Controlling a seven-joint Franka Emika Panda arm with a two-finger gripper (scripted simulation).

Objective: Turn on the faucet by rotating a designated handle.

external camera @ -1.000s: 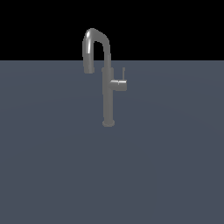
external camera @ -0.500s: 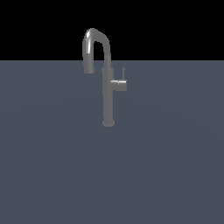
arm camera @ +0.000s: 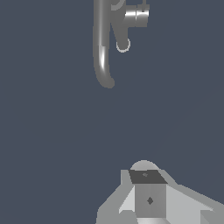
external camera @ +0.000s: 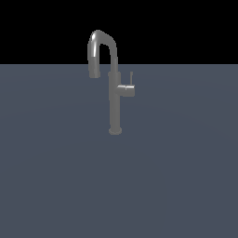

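Grey floor [external camera: 56,176], upright faucet [external camera: 114,100]

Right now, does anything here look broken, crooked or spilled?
Nothing stands out. The faucet stands upright on the flat grey surface, its handle juts sideways intact, and no water shows. The gripper appears only in the wrist view, apart from the faucet.

Nothing in the exterior view has changed over the past second: the faucet [external camera: 114,83] stands on the same spot of the grey surface [external camera: 56,176], and its handle [external camera: 127,89] juts toward the exterior view's right with the thin pin upright, exactly as before. The arm has not entered that view. No earlier wrist picture exists, so any shift of the gripper [arm camera: 148,197] cannot be judged.
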